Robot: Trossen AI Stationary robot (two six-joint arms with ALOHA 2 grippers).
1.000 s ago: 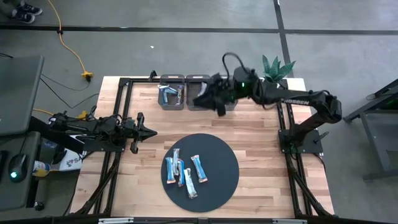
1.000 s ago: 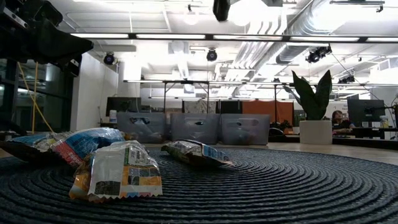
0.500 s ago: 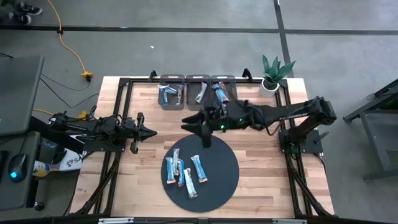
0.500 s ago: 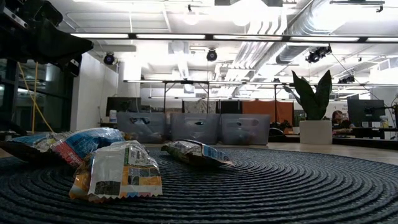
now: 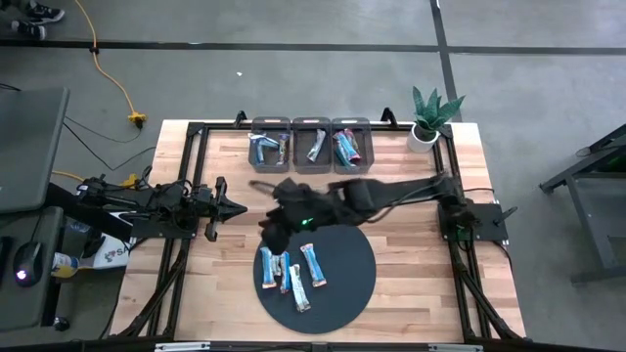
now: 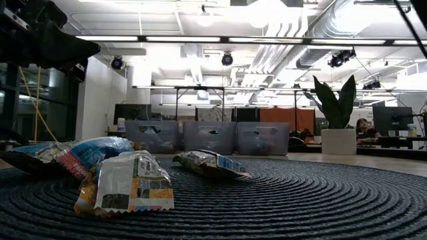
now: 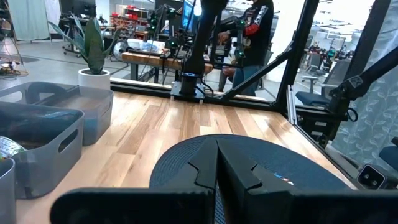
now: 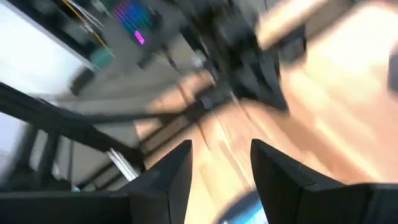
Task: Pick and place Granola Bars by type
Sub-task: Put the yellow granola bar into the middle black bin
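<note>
Several foil-wrapped granola bars, mostly light blue (image 5: 285,271), lie flat on a dark round mat (image 5: 347,249); the low view shows them close up (image 6: 127,183). Three grey bins (image 5: 311,145) at the table's far edge hold more bars: light blue ones in the left bin (image 5: 266,147), a red-pink one in the right bin (image 5: 349,147). My right gripper (image 5: 274,231) is over the mat's far-left rim, just beyond the bars, open and empty (image 8: 221,146). My left gripper (image 5: 238,207) waits at the table's left, shut (image 7: 216,144).
A potted plant (image 5: 430,115) stands at the far right corner. A black frame (image 5: 196,132) runs round the table. Bare wood lies between the mat and the bins (image 5: 391,181). Beyond the table, the left wrist view shows a person (image 7: 252,31) at a bench.
My right gripper has swept from over the bins at the far edge toward the table's near-left, arriving over the mat's far-left rim beside the bars. The bars on the mat have not moved.
</note>
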